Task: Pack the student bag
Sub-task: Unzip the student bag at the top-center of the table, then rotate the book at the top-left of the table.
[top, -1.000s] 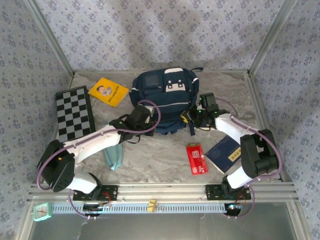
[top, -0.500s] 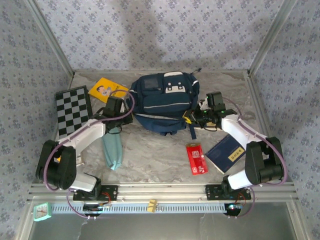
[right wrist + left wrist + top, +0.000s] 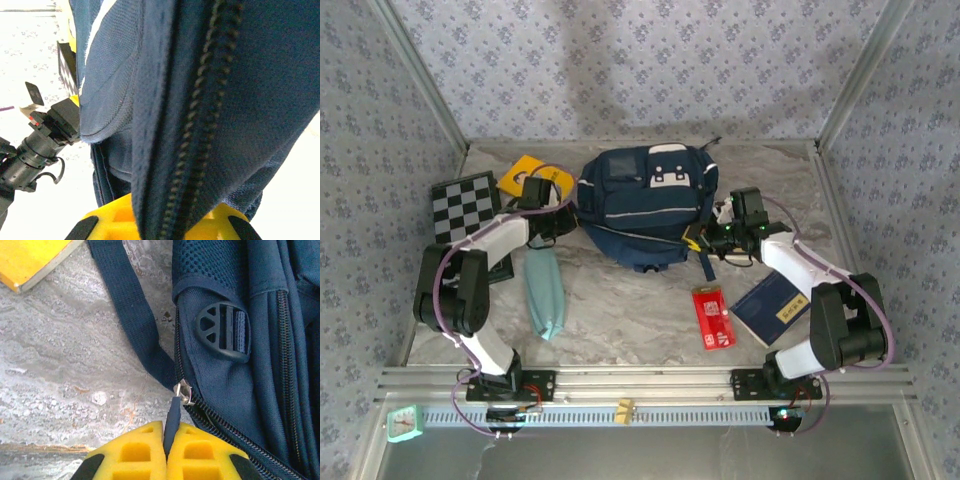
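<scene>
The student bag (image 3: 645,205), a navy backpack with a white buckle panel, lies at the back middle of the table. My left gripper (image 3: 563,218) is at its left side. Seen from the left wrist, the yellow fingers (image 3: 135,455) of the left gripper (image 3: 166,435) are shut on the dark zipper pull (image 3: 173,417) just below the metal slider (image 3: 184,392). My right gripper (image 3: 707,236) is at the bag's right side. In the right wrist view it (image 3: 165,220) is shut on a fold of bag fabric (image 3: 200,100) with a zipper line running through it.
A chessboard (image 3: 460,215) and a yellow book (image 3: 523,168) lie at the left. A teal pouch (image 3: 545,295) lies near the left arm. A red packet (image 3: 713,318) and a navy book (image 3: 770,305) lie in front right. Metal frame posts bound the table.
My left gripper has moved left and away along the bag's side with the zipper pull in it. The bag has turned slightly. The right gripper has kept its hold and risen a little.
</scene>
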